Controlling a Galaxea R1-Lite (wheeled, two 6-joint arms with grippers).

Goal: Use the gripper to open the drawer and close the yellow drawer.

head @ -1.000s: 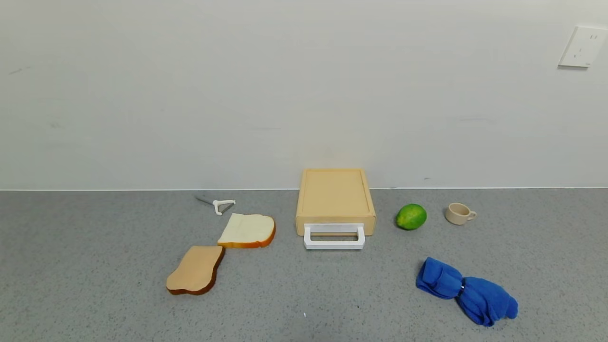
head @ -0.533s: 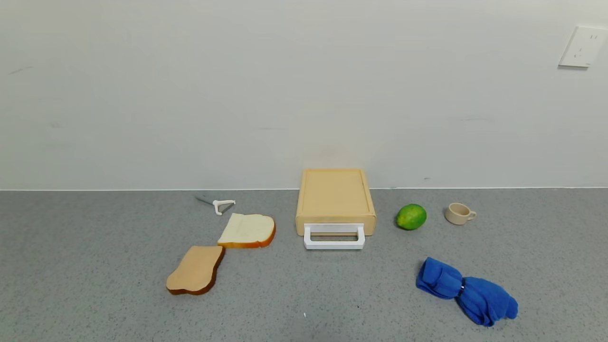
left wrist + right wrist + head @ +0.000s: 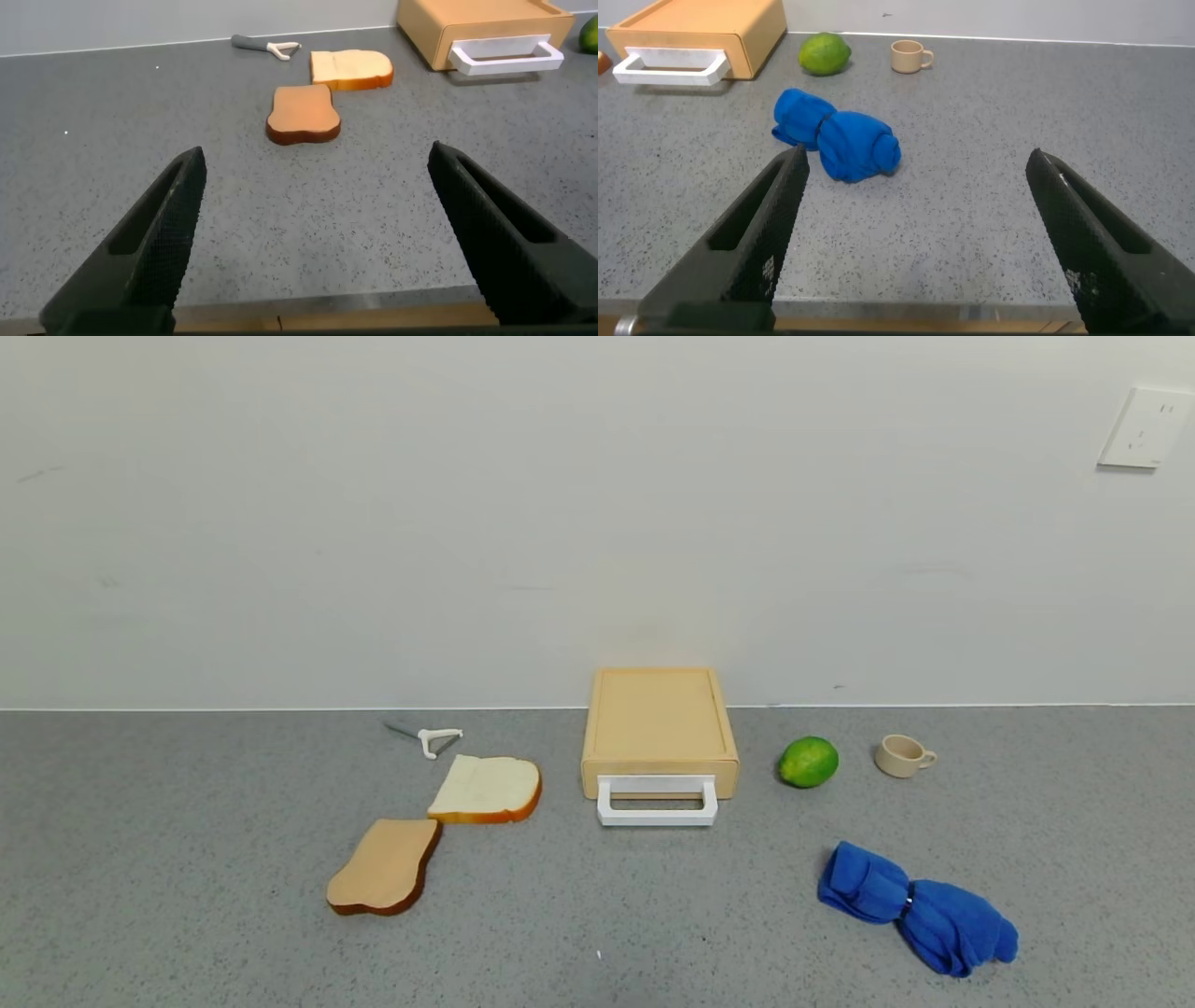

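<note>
The pale yellow drawer box point(image 3: 659, 723) stands against the wall at the middle of the counter, its drawer pushed in and its white loop handle point(image 3: 657, 802) facing me. It also shows in the left wrist view point(image 3: 486, 33) and the right wrist view point(image 3: 696, 33). Neither gripper shows in the head view. My left gripper point(image 3: 318, 233) is open and empty over the counter's near edge, far from the drawer. My right gripper point(image 3: 915, 233) is open and empty over the near edge too, with the blue cloth beyond it.
Two bread slices point(image 3: 487, 790) point(image 3: 385, 866) and a white peeler point(image 3: 431, 739) lie left of the drawer. A green lime point(image 3: 808, 762) and a beige cup point(image 3: 903, 755) sit to its right. A crumpled blue cloth point(image 3: 915, 907) lies front right.
</note>
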